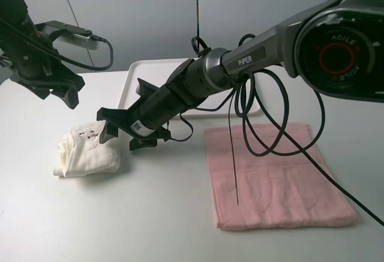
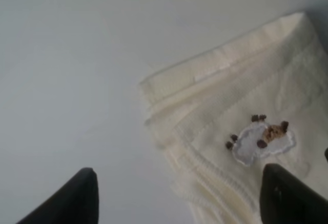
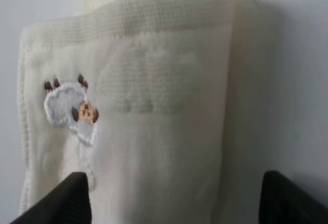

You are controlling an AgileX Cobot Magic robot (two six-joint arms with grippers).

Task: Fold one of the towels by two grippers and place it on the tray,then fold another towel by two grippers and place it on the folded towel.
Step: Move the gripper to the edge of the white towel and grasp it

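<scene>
Though cropped to tips, left tool spread, right tool spread at cream towel.

Black fingers, dark arm, PiPER lettering, looped black cables

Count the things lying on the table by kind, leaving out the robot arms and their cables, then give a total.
Towels: 2 (cream towel, folded; pink towel, lying flat)
Trays: 1 (white tray)
Total: 3
</scene>
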